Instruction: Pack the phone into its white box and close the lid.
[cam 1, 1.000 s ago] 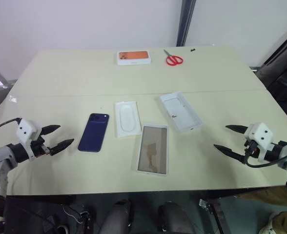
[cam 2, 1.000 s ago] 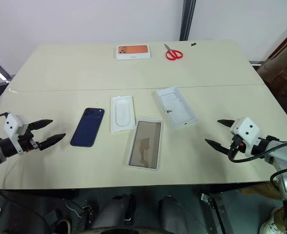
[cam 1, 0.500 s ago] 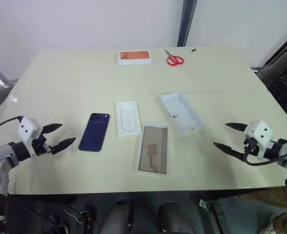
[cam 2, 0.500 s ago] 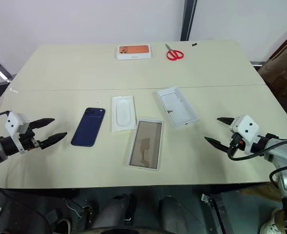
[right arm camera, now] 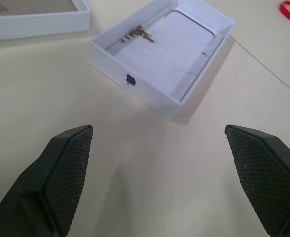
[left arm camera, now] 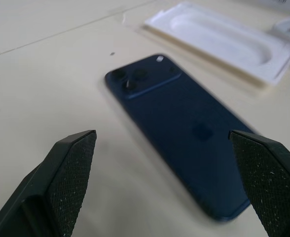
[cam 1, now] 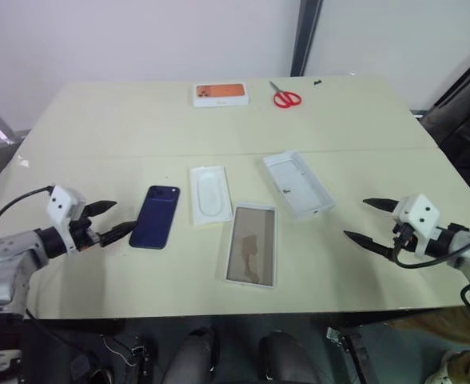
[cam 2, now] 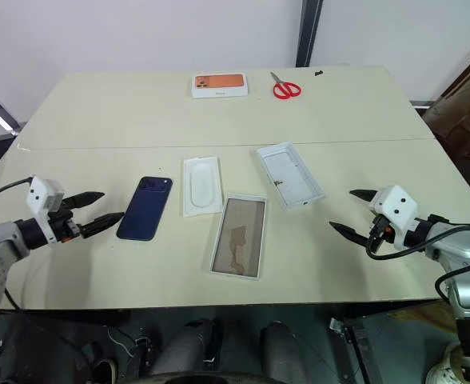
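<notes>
The dark blue phone [cam 1: 154,217] lies back up on the table, its camera cluster at the far end [left arm camera: 130,79]. My left gripper [cam 1: 125,215] hovers open just left of it, fingertips close to its edge and nothing held. The white box [cam 1: 251,244], tan inside, lies open near the table's front middle. A white insert [cam 1: 208,194] rests between the phone and the lid [cam 1: 296,183], which lies upside down with its plain white inside up. My right gripper [cam 1: 355,218] hangs open and empty right of the box, pointing toward the lid [right arm camera: 164,54].
A small white box with an orange top [cam 1: 219,94] and red scissors [cam 1: 284,98] lie at the table's far edge. The table's front edge runs just below both grippers.
My left gripper has moved right, closer to the phone, and rolled a little. The right gripper has hardly moved. Nothing on the table has shifted.
</notes>
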You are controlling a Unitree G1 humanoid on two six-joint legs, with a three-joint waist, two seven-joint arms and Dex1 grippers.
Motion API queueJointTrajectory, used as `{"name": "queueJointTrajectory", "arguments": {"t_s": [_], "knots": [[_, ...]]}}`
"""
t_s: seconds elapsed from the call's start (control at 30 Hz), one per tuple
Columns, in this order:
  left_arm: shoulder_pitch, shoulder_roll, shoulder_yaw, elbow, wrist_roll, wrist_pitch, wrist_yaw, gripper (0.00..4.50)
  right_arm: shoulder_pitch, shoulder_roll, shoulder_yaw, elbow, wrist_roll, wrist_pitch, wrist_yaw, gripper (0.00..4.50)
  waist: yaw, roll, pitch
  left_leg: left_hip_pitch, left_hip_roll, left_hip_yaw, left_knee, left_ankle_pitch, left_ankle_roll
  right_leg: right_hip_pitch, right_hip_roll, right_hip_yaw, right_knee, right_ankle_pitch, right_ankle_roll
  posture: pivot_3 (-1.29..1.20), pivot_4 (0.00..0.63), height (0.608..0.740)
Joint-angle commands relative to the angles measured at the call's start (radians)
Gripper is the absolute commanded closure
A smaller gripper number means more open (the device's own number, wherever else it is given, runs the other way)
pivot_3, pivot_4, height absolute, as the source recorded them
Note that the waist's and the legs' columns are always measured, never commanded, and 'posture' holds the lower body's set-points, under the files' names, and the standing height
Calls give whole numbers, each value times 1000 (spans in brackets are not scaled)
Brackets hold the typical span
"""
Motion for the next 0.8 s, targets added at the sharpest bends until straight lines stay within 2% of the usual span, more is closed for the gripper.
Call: {"name": "queueJointTrajectory", "arguments": {"t_s": [0.03, 0.27, 0.57, 0.8], "knots": [[-33, -17, -25, -94, -33, 106, 55, 0, -50, -10, 28, -80, -13, -1, -11, 14, 0, 0, 0, 0, 0, 0, 0, 0, 0, 0, 0, 0, 0, 0, 0, 0, 150, 734], [-128, -91, -126, -142, -2, 290, 198, 0, -138, -3, 158, -136, -96, -22, -9, 14, 2, 0, 0, 0, 0, 0, 1, 0, 0, 0, 0, 0, 0, 0, 0, 0, 150, 734], [-278, -272, -99, -171, -171, 667, 374, 0, -219, 47, 201, -156, -72, 35, -24, 14, 0, 0, 0, -1, 0, 0, 2, 1, -2, 0, 1, 0, 1, 0, 0, 0, 150, 734], [-338, -368, -81, -159, -190, 755, 503, 0, -216, 62, 207, -159, -76, 37, -35, 14, 2, -1, 0, -1, 0, 0, 4, 3, -5, 0, 1, -1, 1, 0, 0, 0, 150, 734]]}}
